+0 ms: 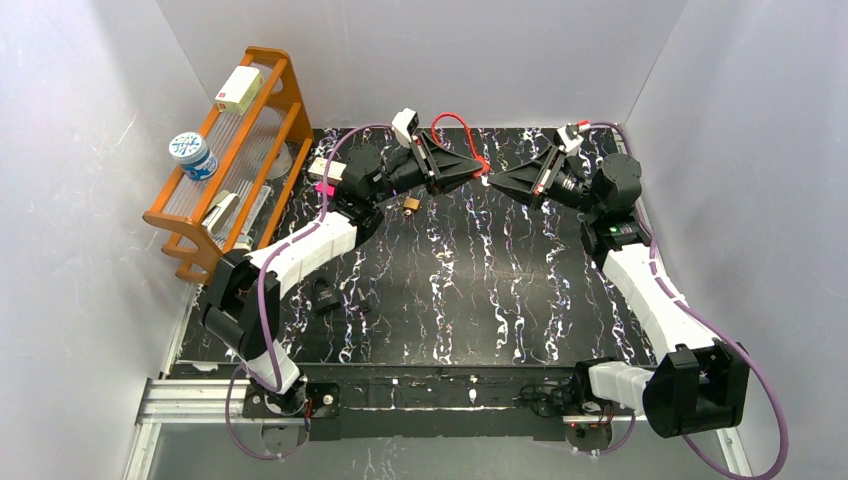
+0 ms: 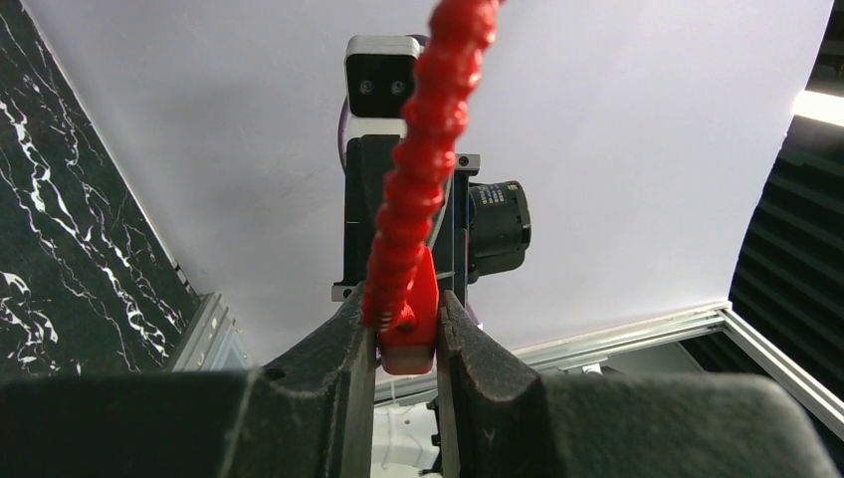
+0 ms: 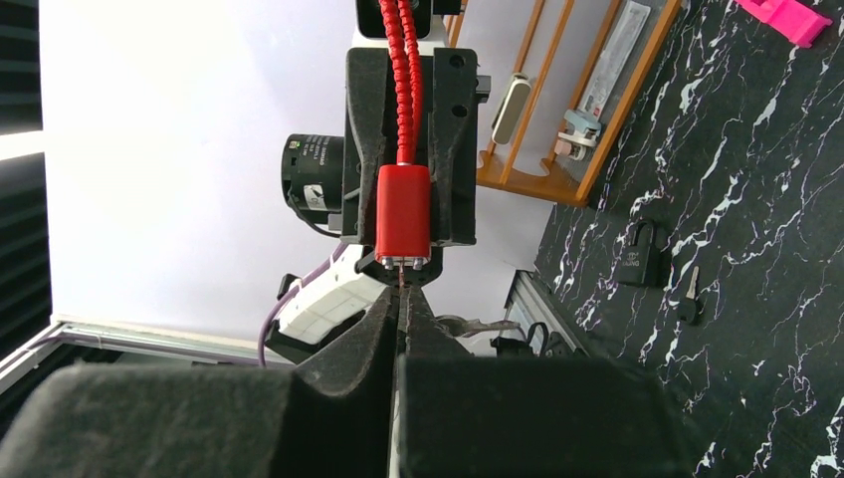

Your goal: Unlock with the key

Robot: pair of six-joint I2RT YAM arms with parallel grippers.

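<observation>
At the far middle of the desk [image 1: 560, 300], your two arms meet tip to tip above the marbled black surface. Your left pincer [image 1: 478, 172] is clenched on the red cable lock [image 2: 409, 329], gripping its cylindrical body from both sides. The beaded red cable [image 2: 418, 159] rises from the body and arches away towards the far wall.

Your right pincer [image 1: 497, 181] comes in from the right, facing the lock's end face. Its fingers are pressed together, and a thin sliver [image 3: 401, 286] shows between their tips, running up to the middle of that face. It is too small for you to tell whether it is the key.

Near the left arm's forearm, a black padlock [image 3: 637, 255] lies flat on the desk with a small key [image 3: 690, 299] just beside it, apart from both pincers. A brass padlock [image 1: 411, 204] sits on the desk under the left wrist, and a pink piece [image 1: 322, 187] lies further left. At the left wall stands a wooden rack [image 1: 268, 52] with small items on its shelves.
</observation>
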